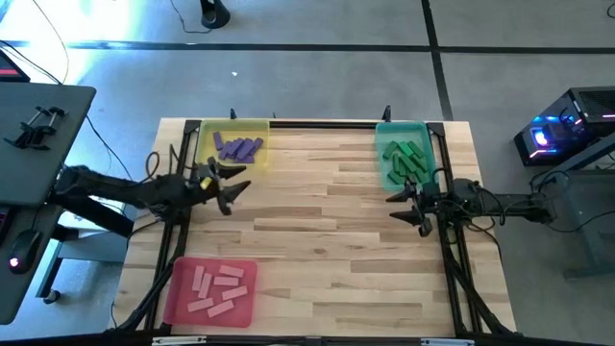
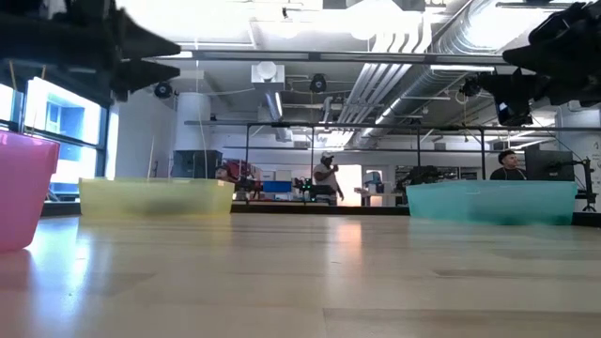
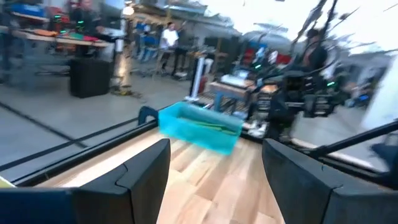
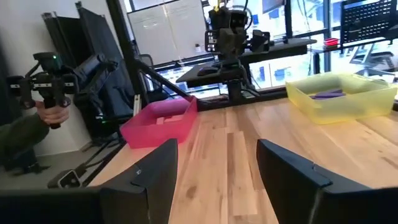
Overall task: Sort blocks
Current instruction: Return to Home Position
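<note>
Bright ceiling lights point(image 2: 376, 14) throw pale glare across the table point(image 2: 300, 282).

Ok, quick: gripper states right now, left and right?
Left gripper: open, holding nothing, beside the yellow tray.
Right gripper: open, holding nothing, beside the teal tray.

Overhead cam looks straight down on the whole table point(image 1: 317, 221); low cam sits at table level at 6 o'clock, facing 12; left wrist cam, behind the left gripper point(image 3: 214, 155), faces the teal tray point(image 3: 199, 127) at 1 o'clock; right wrist cam, behind the right gripper point(image 4: 217, 149), faces the pink tray point(image 4: 158, 121) at 7 and the yellow tray point(image 4: 339, 99) at 11, and overhead and low cams both show all three trays.
</note>
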{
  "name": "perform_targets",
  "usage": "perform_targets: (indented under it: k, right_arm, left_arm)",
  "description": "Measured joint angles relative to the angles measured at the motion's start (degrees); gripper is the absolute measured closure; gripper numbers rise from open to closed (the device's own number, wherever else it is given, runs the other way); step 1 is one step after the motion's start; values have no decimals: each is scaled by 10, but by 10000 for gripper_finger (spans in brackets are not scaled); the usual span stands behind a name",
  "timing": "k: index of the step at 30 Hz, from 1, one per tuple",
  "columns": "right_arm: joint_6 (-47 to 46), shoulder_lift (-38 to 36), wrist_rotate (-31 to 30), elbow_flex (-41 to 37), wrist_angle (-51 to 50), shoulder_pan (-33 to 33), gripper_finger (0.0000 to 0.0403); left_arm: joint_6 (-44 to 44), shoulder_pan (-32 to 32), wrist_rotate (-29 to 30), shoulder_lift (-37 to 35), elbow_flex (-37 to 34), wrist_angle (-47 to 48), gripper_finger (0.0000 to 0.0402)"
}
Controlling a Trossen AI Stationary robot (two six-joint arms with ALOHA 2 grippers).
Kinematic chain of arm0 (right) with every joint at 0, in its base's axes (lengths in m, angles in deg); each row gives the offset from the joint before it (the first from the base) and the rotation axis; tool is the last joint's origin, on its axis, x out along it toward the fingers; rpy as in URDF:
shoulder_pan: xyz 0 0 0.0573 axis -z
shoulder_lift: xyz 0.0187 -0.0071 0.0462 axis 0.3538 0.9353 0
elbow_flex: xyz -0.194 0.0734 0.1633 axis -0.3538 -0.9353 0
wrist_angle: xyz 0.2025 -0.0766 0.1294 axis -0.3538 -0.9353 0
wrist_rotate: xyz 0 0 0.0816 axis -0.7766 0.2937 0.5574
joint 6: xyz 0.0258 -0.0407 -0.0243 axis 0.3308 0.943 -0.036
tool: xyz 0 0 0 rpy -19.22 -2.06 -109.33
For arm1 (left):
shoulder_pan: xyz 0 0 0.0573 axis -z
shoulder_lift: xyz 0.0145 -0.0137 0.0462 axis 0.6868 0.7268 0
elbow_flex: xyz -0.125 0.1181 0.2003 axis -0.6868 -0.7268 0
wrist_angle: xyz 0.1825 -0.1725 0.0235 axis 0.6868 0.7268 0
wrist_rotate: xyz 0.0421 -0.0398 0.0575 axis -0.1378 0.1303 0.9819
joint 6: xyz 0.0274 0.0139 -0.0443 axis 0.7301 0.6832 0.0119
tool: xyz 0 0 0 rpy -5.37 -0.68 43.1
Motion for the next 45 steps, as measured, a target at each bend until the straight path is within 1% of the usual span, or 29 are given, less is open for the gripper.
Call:
perform_targets:
  k: [3,5,8,10,13,19,22,25,28,36,38,41,45]
  right_arm:
    - [0,0,-7,0,0,0,199]
    - [0,0,-3,0,-1,0,199]
    - [0,0,6,0,0,0,199]
    - [9,0,14,0,1,0,199]
    - [22,0,12,0,1,0,199]
    - [26,0,-50,0,-6,0,199]
    - [-22,0,-78,0,-9,0,199]
    - [-67,0,-78,0,-9,0,199]
    - [-79,0,-78,0,-10,0,199]
    - [39,0,-76,0,-11,0,199]
    - [62,0,-75,0,-11,0,199]
    - [73,0,-75,0,-11,0,199]
    - [73,0,-75,0,-11,0,199]
  left_arm:
    - [-8,-43,-75,-79,-36,18,161]
    - [-10,-76,-114,-118,-53,45,161]
    - [-17,-122,-148,-160,-80,82,161]
    - [-11,-143,-165,-178,-79,123,161]
    - [-5,-156,-169,-192,-79,158,161]
    - [-5,-153,-182,-197,-79,162,161]
    - [-2,-150,-180,-197,-79,166,161]
    - [12,-150,-169,-197,-79,185,161]
    - [31,-150,-161,-195,-79,201,161]
    - [39,-150,-160,-193,-79,202,161]
    - [57,-150,-160,-193,-79,202,161]
    - [87,-150,-160,-193,-79,201,161]
    - [90,-150,-160,-193,-79,201,161]
